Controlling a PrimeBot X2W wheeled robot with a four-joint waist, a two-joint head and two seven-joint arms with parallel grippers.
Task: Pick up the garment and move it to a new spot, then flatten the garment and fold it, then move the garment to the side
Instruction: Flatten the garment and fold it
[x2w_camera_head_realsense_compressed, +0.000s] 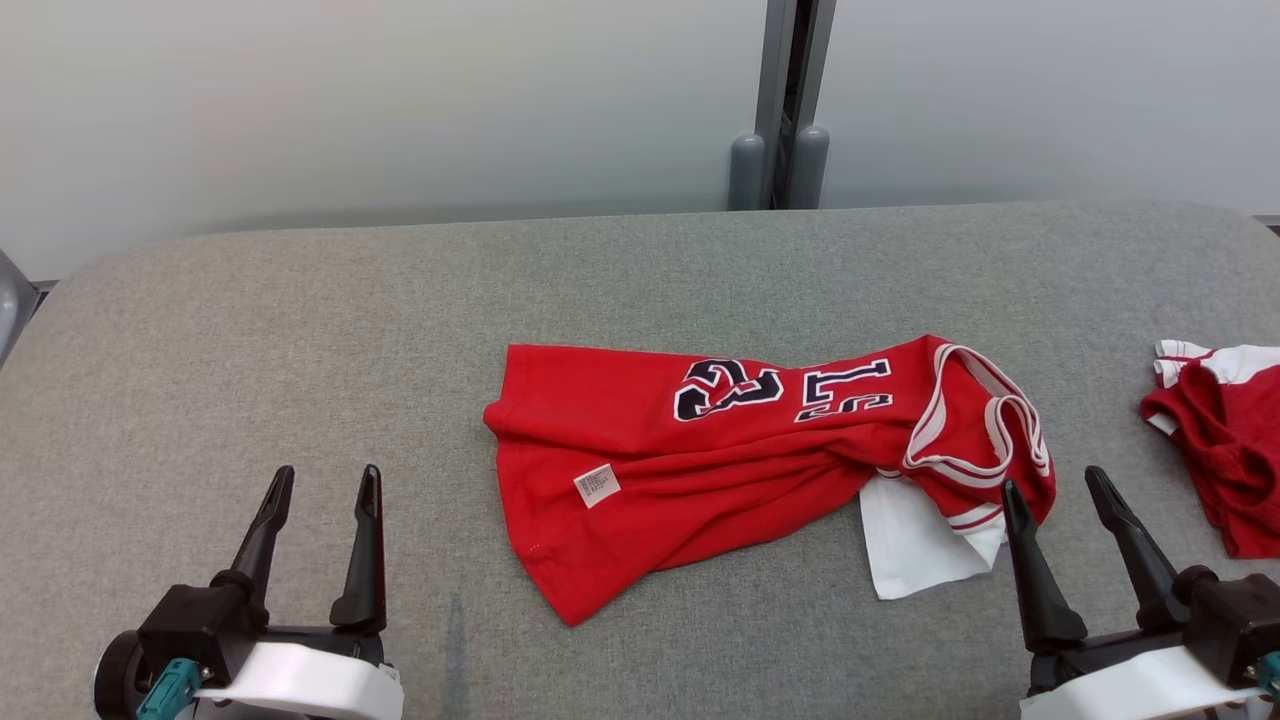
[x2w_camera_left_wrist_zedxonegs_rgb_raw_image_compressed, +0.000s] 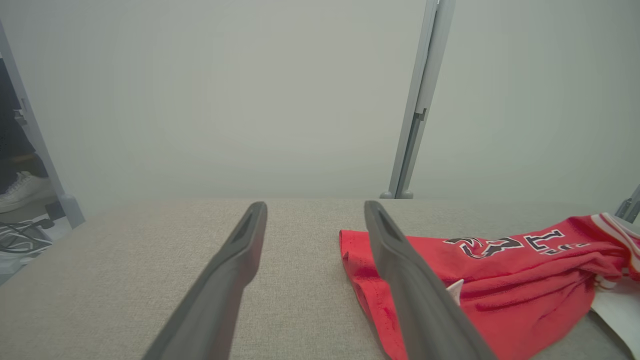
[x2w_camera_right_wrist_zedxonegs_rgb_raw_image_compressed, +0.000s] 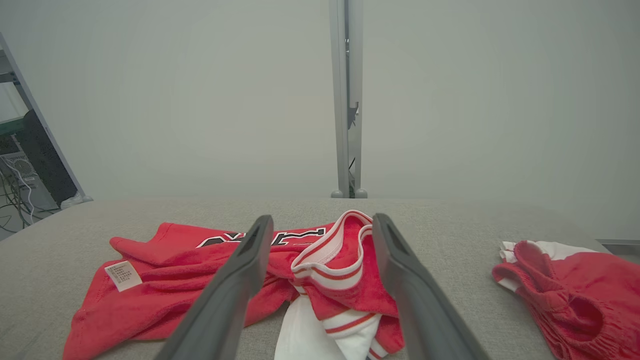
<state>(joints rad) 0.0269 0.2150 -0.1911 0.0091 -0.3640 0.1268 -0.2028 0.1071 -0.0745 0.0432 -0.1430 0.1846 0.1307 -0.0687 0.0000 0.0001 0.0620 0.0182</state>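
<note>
The crumpled red sleeveless jersey with white trim (x2w_camera_head_realsense_compressed: 740, 470) lies between two wide, empty pairs of jaws: right gripper (x2w_camera_head_realsense_compressed: 1052, 478) just beside its strap end, left gripper (x2w_camera_head_realsense_compressed: 328, 470) farther from its hem, long axis running left-right across the grey padded table (x2w_camera_head_realsense_compressed: 300, 330).

Grey cloth-covered table (x2w_camera_head_realsense_compressed: 200, 330); crumpled red jersey (x2w_camera_head_realsense_compressed: 700, 470) lying at the middle, second red garment (x2w_camera_head_realsense_compressed: 1225, 440) at the right edge.

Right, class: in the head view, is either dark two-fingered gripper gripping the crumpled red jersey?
No: the left gripper and right gripper both stand open and empty, the red jersey lying on the grey table.
</note>
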